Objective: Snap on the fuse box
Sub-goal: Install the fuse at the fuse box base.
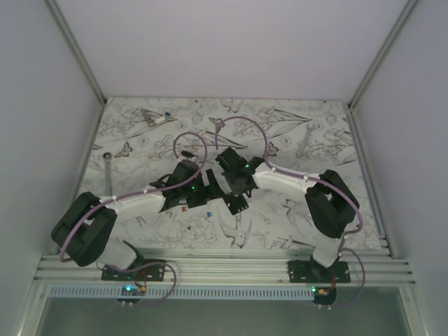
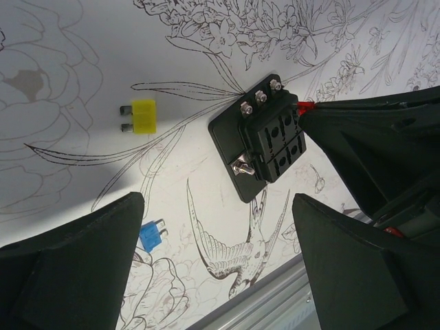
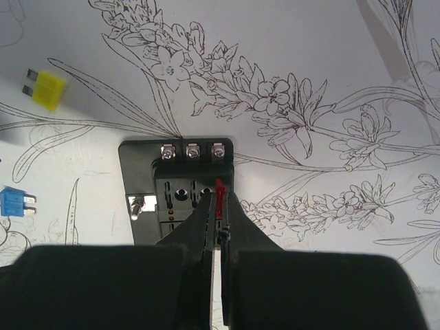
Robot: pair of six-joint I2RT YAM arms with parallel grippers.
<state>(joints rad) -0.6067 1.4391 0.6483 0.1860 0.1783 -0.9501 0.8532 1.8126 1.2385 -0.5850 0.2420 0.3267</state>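
The fuse box point(image 2: 265, 137) is a small black block on a flat base plate, with three screws along one edge, lying on the flower-printed mat. It also fills the middle of the right wrist view, the fuse box point(image 3: 175, 189). My right gripper point(image 3: 218, 206) is shut on a small red fuse point(image 3: 220, 192), whose tip sits at the box's top face by its right edge. From the left wrist, the right gripper point(image 2: 371, 137) reaches in from the right. My left gripper point(image 2: 216, 268) hovers a little short of the box, open, with only mat between its fingers point(image 2: 75, 268).
A loose yellow fuse point(image 2: 143, 115) and a blue fuse point(image 2: 151, 236) lie on the mat left of the box. The aluminium rail point(image 2: 295, 295) runs along the near edge. A wrench point(image 1: 107, 166) lies far left, and a small metal piece point(image 1: 157, 117) at the back left.
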